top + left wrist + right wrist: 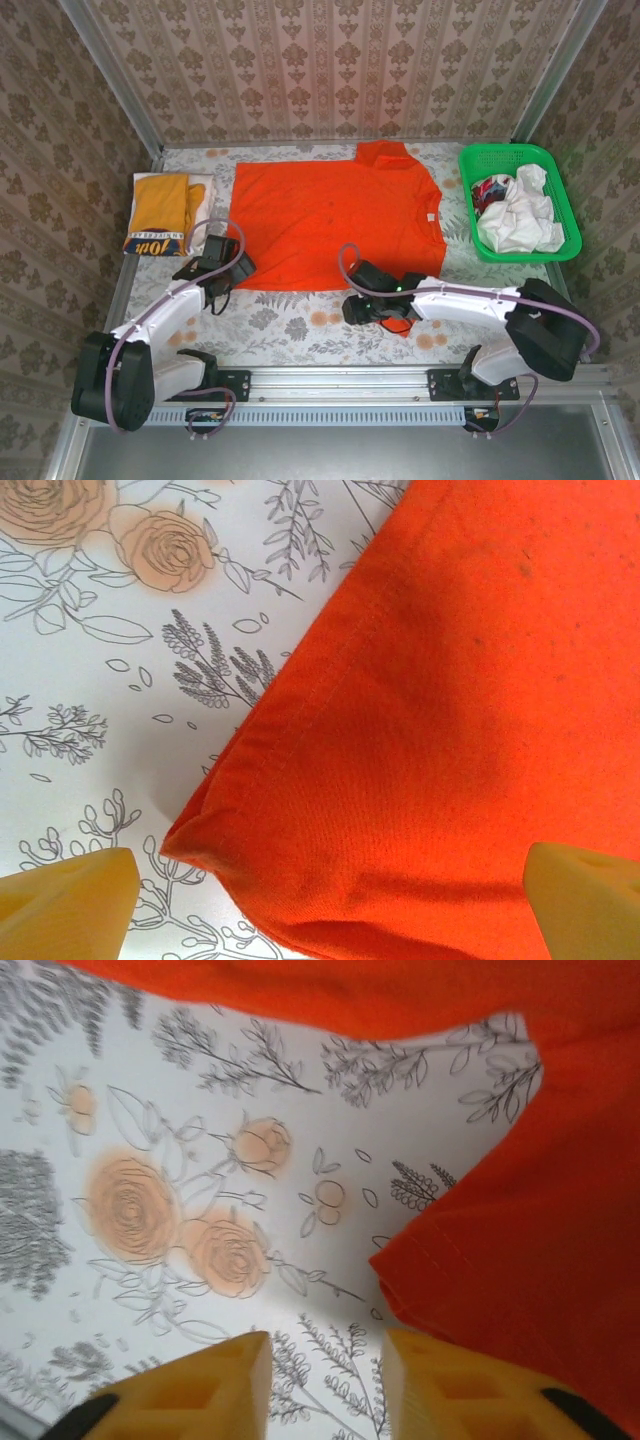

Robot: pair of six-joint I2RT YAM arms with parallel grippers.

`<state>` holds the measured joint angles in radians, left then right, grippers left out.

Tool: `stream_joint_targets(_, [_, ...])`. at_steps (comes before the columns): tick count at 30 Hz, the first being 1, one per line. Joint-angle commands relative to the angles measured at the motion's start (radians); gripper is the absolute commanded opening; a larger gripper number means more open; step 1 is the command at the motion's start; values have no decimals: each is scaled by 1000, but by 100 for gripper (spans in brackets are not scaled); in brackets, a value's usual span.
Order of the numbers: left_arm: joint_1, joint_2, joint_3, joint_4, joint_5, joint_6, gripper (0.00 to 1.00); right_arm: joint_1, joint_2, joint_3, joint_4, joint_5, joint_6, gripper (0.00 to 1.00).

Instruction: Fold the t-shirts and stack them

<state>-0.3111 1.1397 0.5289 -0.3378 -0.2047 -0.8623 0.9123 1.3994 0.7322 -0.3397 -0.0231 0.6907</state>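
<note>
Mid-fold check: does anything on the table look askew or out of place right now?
No, not even the orange t-shirt. It lies mostly flat, and beside the right gripper its near sleeve juts toward the near edge of the table, out from the shirt's side. That sleeve looks spread mostly flat rather than dragged or bunched.
</note>
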Motion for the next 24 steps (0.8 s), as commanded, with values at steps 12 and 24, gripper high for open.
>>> stream_joint_targets(12, [60, 2, -6, -103, 0, -264, 56, -113, -134, -92, 14, 58, 52, 40])
stream_joint_targets(24, [96, 44, -39, -10, 37, -301, 44, -118, -122, -100, 28, 57, 50, 39])
